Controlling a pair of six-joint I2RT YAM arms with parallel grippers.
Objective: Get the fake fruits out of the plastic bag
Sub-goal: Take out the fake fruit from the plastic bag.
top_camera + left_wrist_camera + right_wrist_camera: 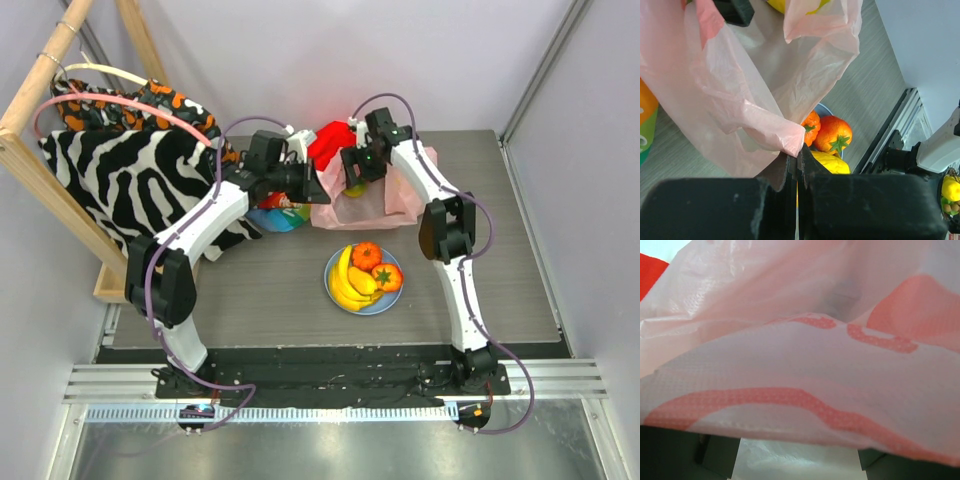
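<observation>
The plastic bag [390, 200] lies at the far middle of the desk [500, 270], its mouth lifted. At its left edge the left gripper [312, 190] is clamped tight on a fold of the pink film [765, 130]. The right gripper [358, 178] hangs over the bag's mouth. Its fingers [670, 452] stand apart with only film around them, and a yellow-green fruit [355, 189] shows just beneath. Nearer the arms, apart from the bag and both grippers, a blue plate [395, 297] carries a banana bunch [345, 282] and two orange-red fruits [387, 276].
</observation>
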